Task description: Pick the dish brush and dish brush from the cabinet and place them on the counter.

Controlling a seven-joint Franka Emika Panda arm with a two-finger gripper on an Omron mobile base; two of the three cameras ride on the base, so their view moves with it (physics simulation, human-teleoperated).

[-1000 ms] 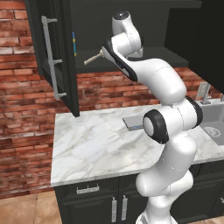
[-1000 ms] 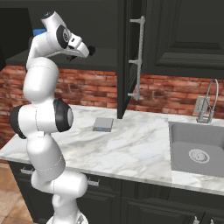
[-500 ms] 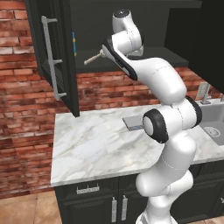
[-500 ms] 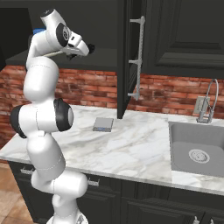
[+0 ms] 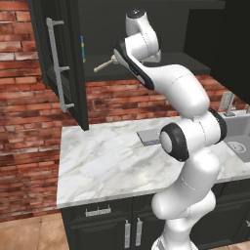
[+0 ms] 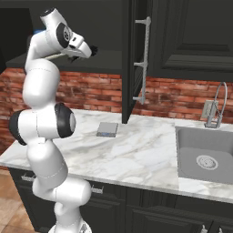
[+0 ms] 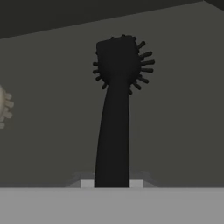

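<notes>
In the hand view my gripper (image 7: pixel 112 183) is shut on the handle of the all-black dish brush (image 7: pixel 116 109), whose bristled head points away over the dark shelf of the cabinet (image 7: pixel 175 109). The round head of the cream dish brush (image 7: pixel 3 105) peeks in at the left edge, apart from the black one. From the left base view, the cream dish brush (image 5: pixel 103 65) lies on the cabinet shelf (image 5: pixel 161 73) with its handle sticking outward beside my hand. In the right base view my gripper (image 6: pixel 92 49) is up at shelf height. The white marble counter (image 5: pixel 107 161) lies below.
The open cabinet door (image 5: pixel 58 58) with its long bar handle hangs left of the arm; the other door (image 6: pixel 136 59) stands open on the right. A flat grey pad (image 6: pixel 107 129) lies on the counter. The sink (image 6: pixel 205 159) and faucet (image 6: pixel 218 104) are far right.
</notes>
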